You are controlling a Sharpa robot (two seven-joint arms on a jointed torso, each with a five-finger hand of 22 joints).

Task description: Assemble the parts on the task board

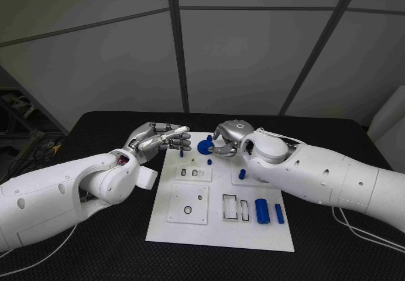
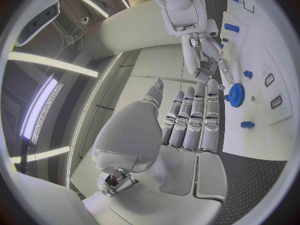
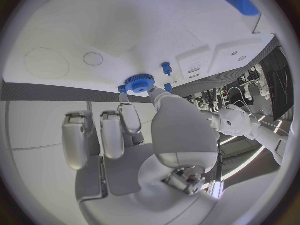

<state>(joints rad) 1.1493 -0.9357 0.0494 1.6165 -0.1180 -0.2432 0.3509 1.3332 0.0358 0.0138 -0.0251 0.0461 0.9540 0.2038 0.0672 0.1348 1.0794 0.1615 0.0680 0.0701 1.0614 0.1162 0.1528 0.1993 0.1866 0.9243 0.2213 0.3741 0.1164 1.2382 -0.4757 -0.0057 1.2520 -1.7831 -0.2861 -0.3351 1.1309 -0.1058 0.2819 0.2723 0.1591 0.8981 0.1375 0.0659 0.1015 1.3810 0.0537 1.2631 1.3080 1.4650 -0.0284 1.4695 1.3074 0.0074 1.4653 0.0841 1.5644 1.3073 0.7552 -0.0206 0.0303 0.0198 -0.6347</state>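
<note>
The white task board (image 1: 221, 231) lies in the middle of the table. My right hand (image 1: 227, 139) pinches a blue gear (image 1: 205, 147) between thumb and a finger (image 3: 130, 116) over the board's far part; whether the gear (image 3: 139, 82) touches the board I cannot tell. My left hand (image 1: 160, 140) hovers just left of it, fingers (image 2: 195, 120) straight and side by side, holding nothing. From the left wrist, the gear (image 2: 236, 94) sits just beyond those fingertips, with my right hand (image 2: 203, 55) on it. Two blue cylinders (image 1: 263, 211) lie at the board's near right.
Small blue pegs stand on the board: one (image 1: 185, 157) near my left hand, one (image 1: 242, 174) under my right forearm, one (image 3: 166, 67) close to the gear. Raised white blocks with slots (image 1: 195, 172) and a plate with holes (image 1: 189, 205) occupy the board's middle.
</note>
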